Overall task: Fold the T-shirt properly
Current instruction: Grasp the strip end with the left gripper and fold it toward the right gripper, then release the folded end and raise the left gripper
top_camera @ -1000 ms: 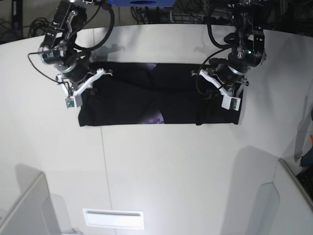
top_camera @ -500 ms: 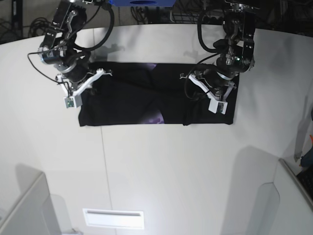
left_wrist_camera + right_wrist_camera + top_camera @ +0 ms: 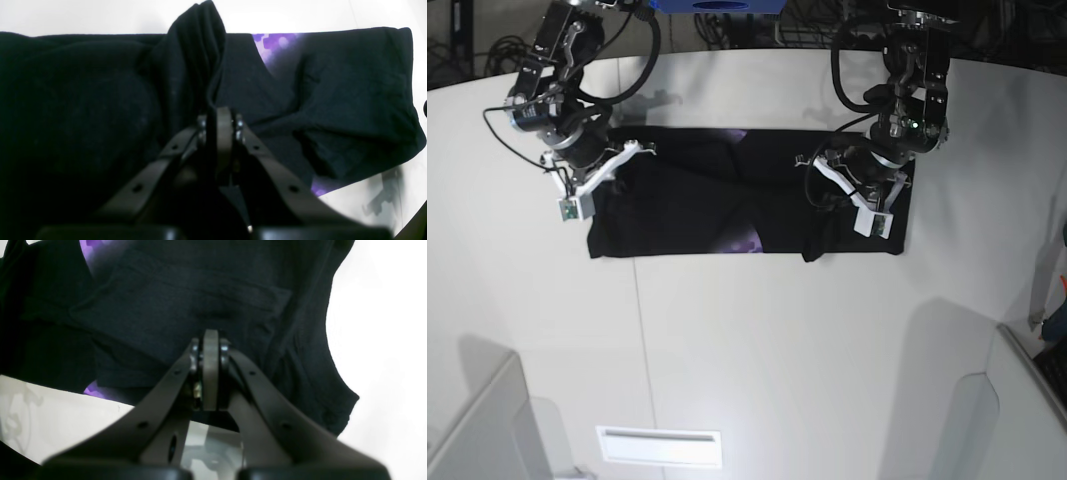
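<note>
The black T-shirt (image 3: 697, 205) lies as a wide folded band on the white table (image 3: 757, 350), with purple print showing at its top (image 3: 735, 133) and bottom edge (image 3: 747, 242). My left gripper (image 3: 847, 185) is over the shirt's right end. In the left wrist view it (image 3: 220, 115) is shut on a raised ridge of the T-shirt (image 3: 196, 60). My right gripper (image 3: 605, 168) is at the shirt's left end. In the right wrist view it (image 3: 210, 340) is shut, its tips pinching puckered cloth of the T-shirt (image 3: 186, 300).
A white slotted plate (image 3: 659, 447) lies near the table's front edge. Grey panels stand at the lower left (image 3: 477, 430) and lower right (image 3: 1017, 410). Cables and a blue object (image 3: 717, 5) are behind the table's far edge.
My left gripper has moved left in the base view, dragging the shirt's right end inward and bunching a ridge there. The right arm has not moved.
</note>
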